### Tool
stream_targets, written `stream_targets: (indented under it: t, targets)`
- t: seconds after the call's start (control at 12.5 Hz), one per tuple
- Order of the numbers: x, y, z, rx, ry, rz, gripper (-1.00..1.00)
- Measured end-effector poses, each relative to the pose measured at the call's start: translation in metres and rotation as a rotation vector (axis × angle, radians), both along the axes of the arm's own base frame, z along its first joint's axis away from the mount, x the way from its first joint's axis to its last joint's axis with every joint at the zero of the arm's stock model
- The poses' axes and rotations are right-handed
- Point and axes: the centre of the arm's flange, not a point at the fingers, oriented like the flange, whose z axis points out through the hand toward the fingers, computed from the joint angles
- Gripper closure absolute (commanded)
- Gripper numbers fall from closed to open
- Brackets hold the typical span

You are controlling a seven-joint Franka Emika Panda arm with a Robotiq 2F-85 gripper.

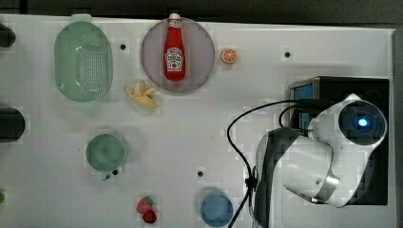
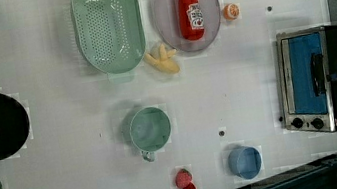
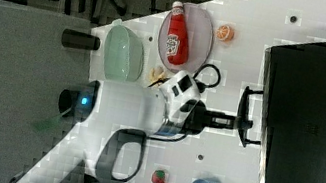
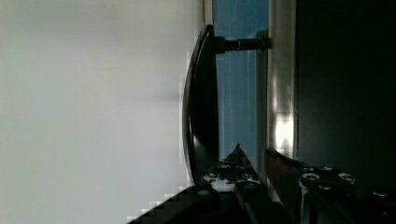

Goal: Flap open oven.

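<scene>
The toaster oven [image 2: 321,79] stands at the bench's edge, door shut. Its rigid bar handle [image 3: 244,117], the place to pull, is beside the gripper's [image 3: 239,123] narrowly parted jaws; a stiff hinge is likely.

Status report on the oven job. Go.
Gripper at the door handle, fingers narrow beside the bar; firm grip unconfirmed. Oven door looks shut, blue glass flush in frame. Nothing on the table in front of the door.

Oven [image 2: 323,79] shiny metal frame, glossy blue door
</scene>
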Motion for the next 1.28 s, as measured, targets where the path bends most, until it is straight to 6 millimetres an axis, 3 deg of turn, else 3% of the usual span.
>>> stream_targets:
  t: [0.24, 0.72, 1.04, 1.28]
  targets:
    - [-0.002, 0.002, -0.036, -0.015, -0.003, 0.023, 0.65]
    - [-0.001, -0.001, -0.038, -0.031, -0.020, 0.031, 0.65]
    - [0.000, 0.016, -0.046, -0.117, 0.027, 0.089, 0.65]
    - [0.005, 0.047, -0.053, -0.171, 0.036, 0.096, 0.65]
